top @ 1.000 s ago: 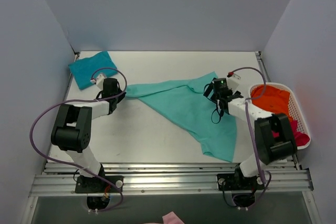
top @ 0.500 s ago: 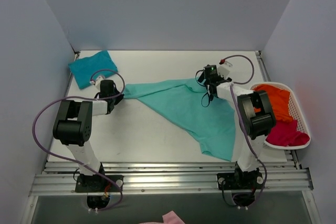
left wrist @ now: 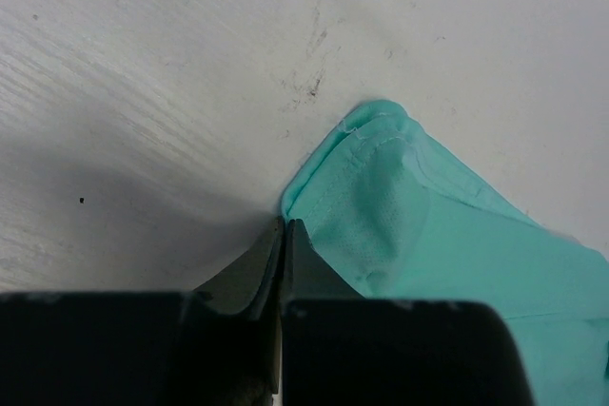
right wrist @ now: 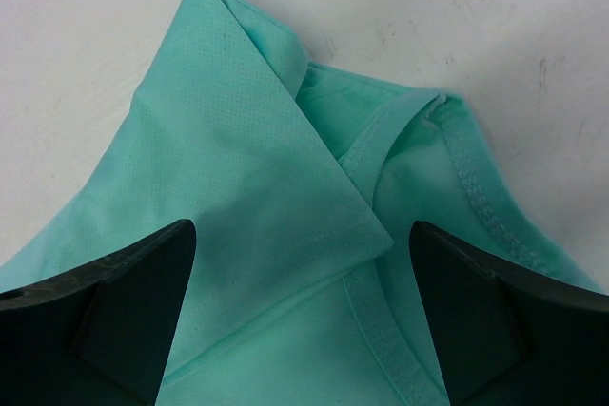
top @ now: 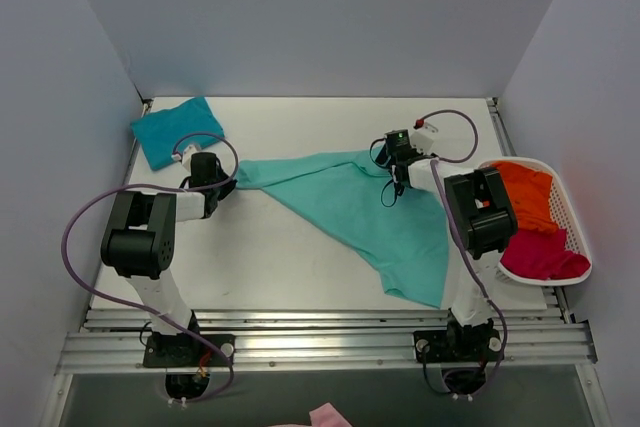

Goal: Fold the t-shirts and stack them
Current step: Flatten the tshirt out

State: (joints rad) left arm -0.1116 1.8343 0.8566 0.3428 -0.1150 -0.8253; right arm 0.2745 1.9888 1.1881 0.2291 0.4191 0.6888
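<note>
Mint-green t-shirt (top: 370, 212) is lying slantwise on the bench (top: 280, 267), seemingly being stretched for folding. Left end effector (left wrist: 284, 230) is clamping one corner, jaws together on cloth; right end effector (right wrist: 300, 235) is hovering, jaws apart, astride the far folded corner. Counting four shirts: this one, orange t-shirt (top: 522, 192) and magenta t-shirt (top: 545, 255) waiting in one basket (top: 572, 215), folded teal t-shirt (top: 175, 130) lying far left, probably starting the stack.

Shirts: four in all.
On the counter (top: 300, 257): two, a mint-green shirt (top: 370, 212) and a teal shirt (top: 172, 130).
In the basket (top: 574, 212): two, an orange shirt (top: 528, 192) and a magenta shirt (top: 545, 255).
Baskets: one, white.
Arms: two, a left arm (top: 135, 242) and a right arm (top: 480, 212).
Purple cables (top: 452, 111): two, one per arm.
</note>
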